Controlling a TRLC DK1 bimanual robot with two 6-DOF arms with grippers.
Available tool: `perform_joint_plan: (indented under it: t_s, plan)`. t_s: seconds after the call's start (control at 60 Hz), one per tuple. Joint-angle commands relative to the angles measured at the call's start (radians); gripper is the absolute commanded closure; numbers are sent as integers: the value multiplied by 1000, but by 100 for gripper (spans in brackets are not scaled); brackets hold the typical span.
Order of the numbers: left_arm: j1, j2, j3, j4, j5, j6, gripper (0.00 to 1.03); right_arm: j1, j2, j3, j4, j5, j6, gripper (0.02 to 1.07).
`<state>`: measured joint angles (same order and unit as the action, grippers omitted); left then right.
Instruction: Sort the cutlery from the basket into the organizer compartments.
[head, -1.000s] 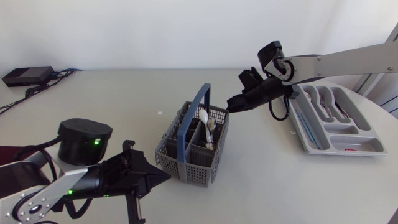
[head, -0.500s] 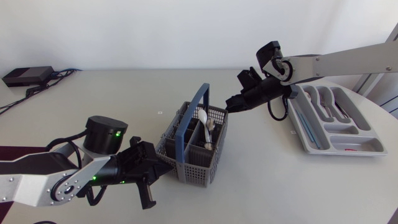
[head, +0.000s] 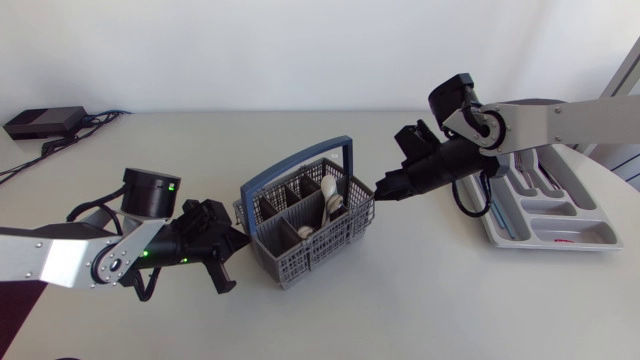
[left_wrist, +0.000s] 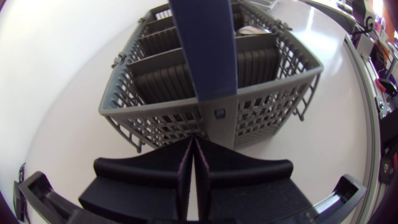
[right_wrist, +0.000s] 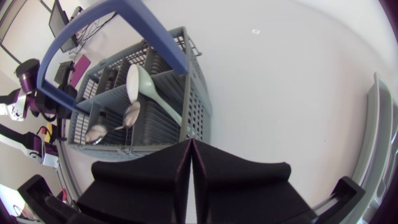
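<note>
Head: basket (head: 305, 225) centre frame on counter (head: 420, 300), white spoon (head: 326, 190) inside, organizer (head: 540, 215) far right. Left pincer (head: 232, 245) together at basket's left wall, right pincer (head: 385, 187) together at right rim. Left wrist: tips below blue handle (left_wrist: 205, 43). Right wrist: spoon just ahead. Risk: pushing from both sides could tip basket, spill cutlery

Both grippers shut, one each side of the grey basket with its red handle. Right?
No: the handle is blue, as the head view shows. The left gripper and right gripper are shut, one each side of the grey basket.
</note>
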<state>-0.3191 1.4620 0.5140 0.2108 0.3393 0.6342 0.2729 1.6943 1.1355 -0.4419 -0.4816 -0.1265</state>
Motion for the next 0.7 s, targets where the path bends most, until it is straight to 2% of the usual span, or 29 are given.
perform_joint_plan:
  t_s: [0.0, 0.267, 0.683]
  plan:
    - [26, 52, 83, 35, 26, 33, 100, 65, -51, -45, -8, -41, 16, 101]
    - [54, 155, 169, 33, 53, 47, 100, 112, -133, -115, -15, -12, 42, 101]
    - [28, 216, 233, 33, 60, 48, 100, 91, -194, -186, -15, 14, 36, 101]
